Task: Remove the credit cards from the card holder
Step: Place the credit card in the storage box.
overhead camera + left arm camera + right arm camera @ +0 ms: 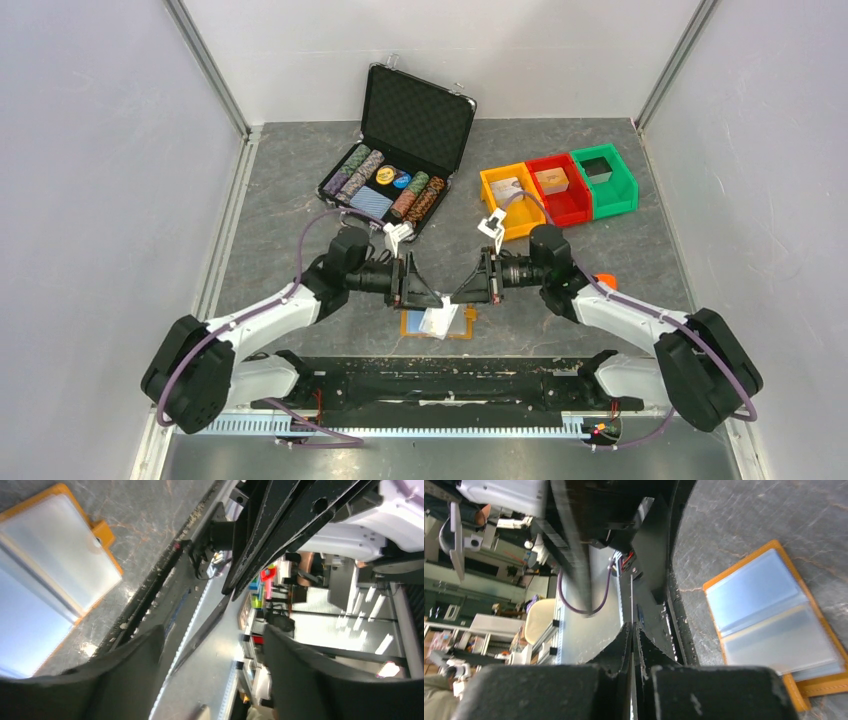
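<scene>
Lying open and flat on the desk, the card holder showed its clear sleeves face up inside an orange border. One long edge sat just beside the black rail that carried the arm bases. The sleeves looked pale blue and grey, and whether cards sat inside them could not be told.

Both arms met tip to tip directly above the holder, clear of it. The right jaws were pinched shut on a credit card, which both wrist views showed edge-on as a thin strip, though from above its face looked white. The card pointed from those jaws toward the left arm and reached into the gap of the left jaws. The left jaws stood parted, with each dark finger apart from the card and nothing gripped between them.

Beyond the holder on its far left, a black chip case stood with its lid raised and rows of chips inside. Beyond it on the far right, an orange bin, a red bin and a green bin sat touching in a row.
</scene>
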Robot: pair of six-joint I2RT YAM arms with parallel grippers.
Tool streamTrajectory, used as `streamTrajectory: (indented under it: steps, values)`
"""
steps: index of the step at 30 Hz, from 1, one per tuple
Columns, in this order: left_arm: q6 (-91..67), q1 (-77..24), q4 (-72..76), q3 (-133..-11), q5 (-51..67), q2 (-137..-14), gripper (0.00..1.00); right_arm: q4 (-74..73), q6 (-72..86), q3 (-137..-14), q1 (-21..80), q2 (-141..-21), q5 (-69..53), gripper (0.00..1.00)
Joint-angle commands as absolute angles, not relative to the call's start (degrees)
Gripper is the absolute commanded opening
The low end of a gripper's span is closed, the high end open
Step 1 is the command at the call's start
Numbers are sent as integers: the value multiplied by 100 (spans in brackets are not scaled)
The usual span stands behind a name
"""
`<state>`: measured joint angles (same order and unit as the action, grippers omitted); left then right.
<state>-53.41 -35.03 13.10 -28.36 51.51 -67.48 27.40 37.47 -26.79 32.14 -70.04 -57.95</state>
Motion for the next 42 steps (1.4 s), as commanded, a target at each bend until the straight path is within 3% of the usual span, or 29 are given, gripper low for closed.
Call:
streamTrajectory:
  steps: [1,7,16,20,24,28,42]
  values:
    - [-3873,-3517,-695,-3750,4372,-6406,99,2744,3747,-2867,2936,-6700,-5332,0]
    - [-2827,-3516,-2502,-4687,2627,-6020,100,1325,2988,-3655,1996,-6487,-4871,0]
    - [-2356,-3518,-3348,-4945,734,-5412,100,386,2535,-4734,283,-6993,-3241,0]
    - [-2131,-3516,-3522,-4836,79,-5012,100,401,2479,-5351,35,-7499,-2479,0]
    - [-2125,-3516,-3544,-4797,62,-4880,100,472,2675,-5882,35,-8159,-2112,0]
    - [-1987,-3516,-3786,-4995,158,-5088,100,1424,3312,-5591,50,-8624,-1775,0]
    - [-1828,-3516,-3854,-5006,172,-5088,100,2399,3894,-5523,259,-9764,-1657,0]
